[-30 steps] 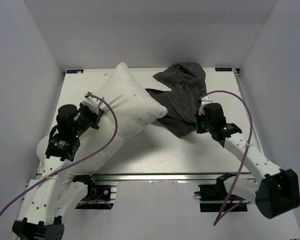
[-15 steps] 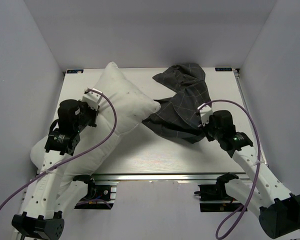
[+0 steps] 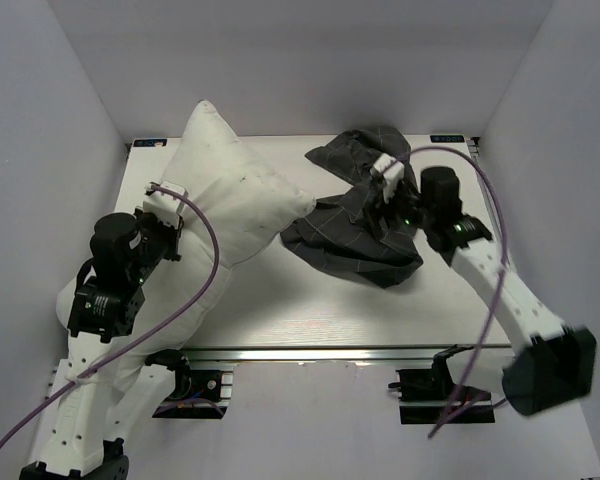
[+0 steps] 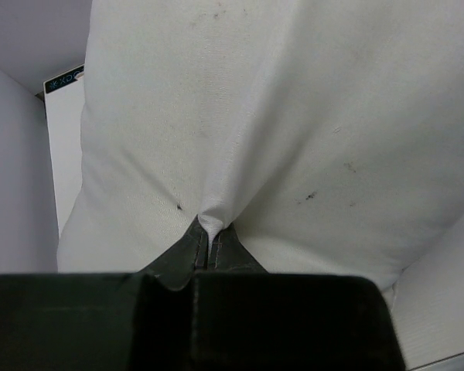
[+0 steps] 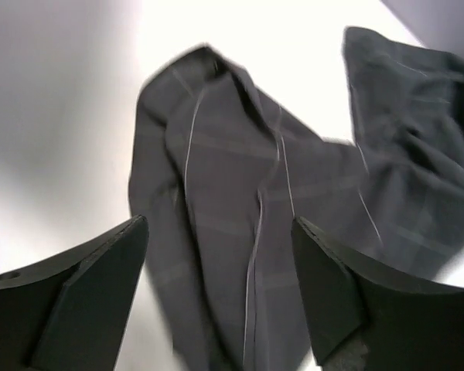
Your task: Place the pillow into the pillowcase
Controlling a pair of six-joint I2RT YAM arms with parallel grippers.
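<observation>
Left gripper (image 4: 209,249): clamped tight on a pinched ridge of the pillow (image 4: 255,116) fabric. Right gripper (image 5: 219,232): spread wide, gripping nothing, hovering well above the pillowcase (image 5: 240,193), no contact evident. Expect light, soft, compliant handling from both items: judged plump and springy for the pillow, limp and prone to bunching for the pillowcase. Grip the pillow by a seam or corner rather than the bulging face. Take the pillowcase by one layer at the hem of its mouth, not discernible in the crumpled heap. From the left gripper outward: pillow propped up and tilted over the left side of the table (image 3: 310,310), one corner pointing right, meeting the pillowcase edge; touching or merely overlapping in view, cannot tell. From the right gripper outward: pillowcase directly beneath, heaped on the right half toward the far edge.
</observation>
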